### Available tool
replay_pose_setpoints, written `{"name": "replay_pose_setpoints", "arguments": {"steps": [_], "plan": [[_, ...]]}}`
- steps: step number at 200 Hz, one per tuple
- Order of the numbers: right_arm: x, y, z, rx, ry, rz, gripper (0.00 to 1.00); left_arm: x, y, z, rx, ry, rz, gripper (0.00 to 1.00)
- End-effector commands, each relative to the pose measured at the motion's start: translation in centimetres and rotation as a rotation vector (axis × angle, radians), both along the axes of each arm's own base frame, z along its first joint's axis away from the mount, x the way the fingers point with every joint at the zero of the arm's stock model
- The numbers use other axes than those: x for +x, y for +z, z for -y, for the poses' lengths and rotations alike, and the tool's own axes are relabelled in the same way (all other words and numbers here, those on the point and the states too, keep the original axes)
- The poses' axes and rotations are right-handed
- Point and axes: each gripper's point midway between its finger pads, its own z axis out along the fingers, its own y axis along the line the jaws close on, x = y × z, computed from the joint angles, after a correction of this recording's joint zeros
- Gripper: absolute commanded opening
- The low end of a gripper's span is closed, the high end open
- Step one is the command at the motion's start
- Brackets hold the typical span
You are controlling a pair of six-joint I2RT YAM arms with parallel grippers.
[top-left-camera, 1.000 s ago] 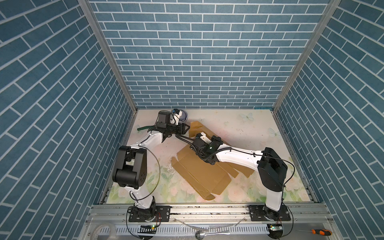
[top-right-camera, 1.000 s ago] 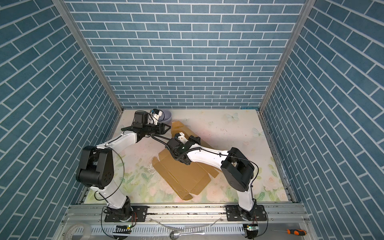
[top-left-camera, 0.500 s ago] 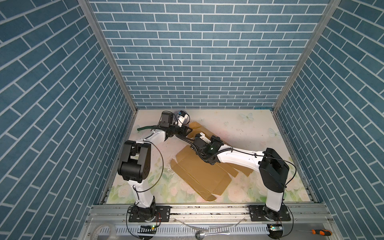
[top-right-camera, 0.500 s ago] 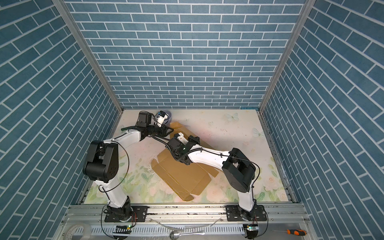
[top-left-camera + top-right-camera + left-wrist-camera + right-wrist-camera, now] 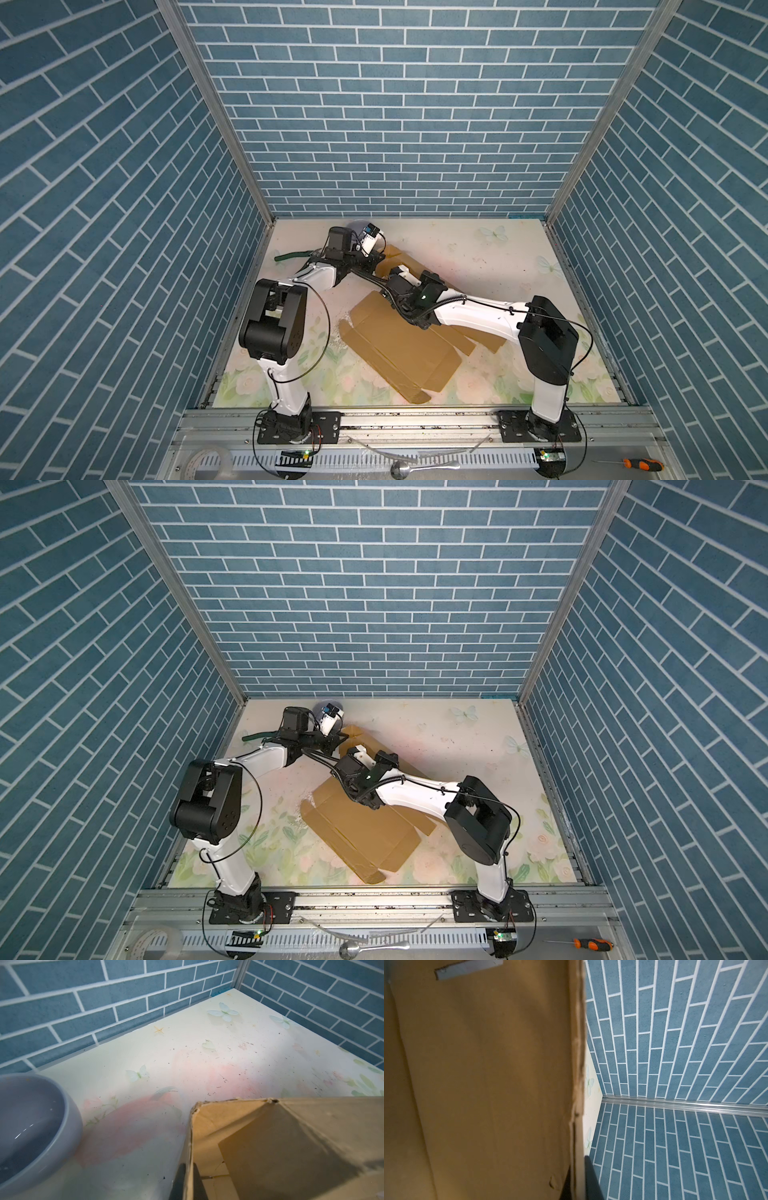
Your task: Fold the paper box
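The paper box (image 5: pixel 399 345) (image 5: pixel 361 825) is a brown cardboard sheet lying mid-table, its far flaps raised. My left gripper (image 5: pixel 375 258) (image 5: pixel 338 742) is at the far left flap. In the left wrist view the left gripper (image 5: pixel 188 1169) is shut on that flap's thin edge, and the folded box (image 5: pixel 291 1136) fills the corner. My right gripper (image 5: pixel 393 271) (image 5: pixel 353 752) is just beside it. In the right wrist view the right gripper (image 5: pixel 577 1178) is shut on a cardboard wall (image 5: pixel 488 1064) edge.
A lilac cup (image 5: pixel 31 1122) (image 5: pixel 356 226) stands by the back wall, close behind the left wrist. A green-handled tool (image 5: pixel 291 256) lies at the far left. A screwdriver (image 5: pixel 640 464), a spoon (image 5: pixel 401 470) and a tape roll (image 5: pixel 199 461) lie on the front rail.
My left gripper has moved right to the flap and shut on its edge. The right gripper has kept its grip and place.
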Motion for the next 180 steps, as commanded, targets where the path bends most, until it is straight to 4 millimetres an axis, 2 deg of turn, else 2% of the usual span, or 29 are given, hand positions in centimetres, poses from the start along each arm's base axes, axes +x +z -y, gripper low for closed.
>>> {"name": "replay_pose_setpoints", "arguments": {"steps": [1, 42, 72, 117, 136, 165, 180], "plan": [[-0.2, 0.3, 0.1, 0.018, 0.002, 0.004, 0.0, -0.2, 1.8, 0.2, -0.004, -0.005, 0.064, 0.0], [-0.1, 0.3, 0.5, 0.001, -0.008, 0.015, 0.0, -0.7, 3.2, -0.8, 0.037, 0.038, 0.085, 0.0], [-0.1, 0.3, 0.6, -0.003, -0.01, 0.018, 0.0, -2.1, 4.6, -0.8, 0.005, 0.059, 0.104, 0.0], [0.0, 1.4, -0.2, 0.034, -0.001, 0.008, 0.0, -4.8, 3.2, 1.3, -0.015, 0.049, 0.077, 0.0], [-0.3, 1.3, -0.8, 0.072, 0.012, -0.028, 0.0, -5.0, 3.0, 1.5, -0.073, 0.075, 0.054, 0.0], [-0.9, 0.9, -1.6, 0.138, 0.012, -0.099, 0.0, -5.4, 3.6, 2.5, -0.185, 0.087, 0.011, 0.0], [-1.0, 0.7, -1.7, 0.161, 0.004, -0.11, 0.0, -5.9, 3.0, 3.1, -0.189, 0.086, -0.008, 0.0]]}}
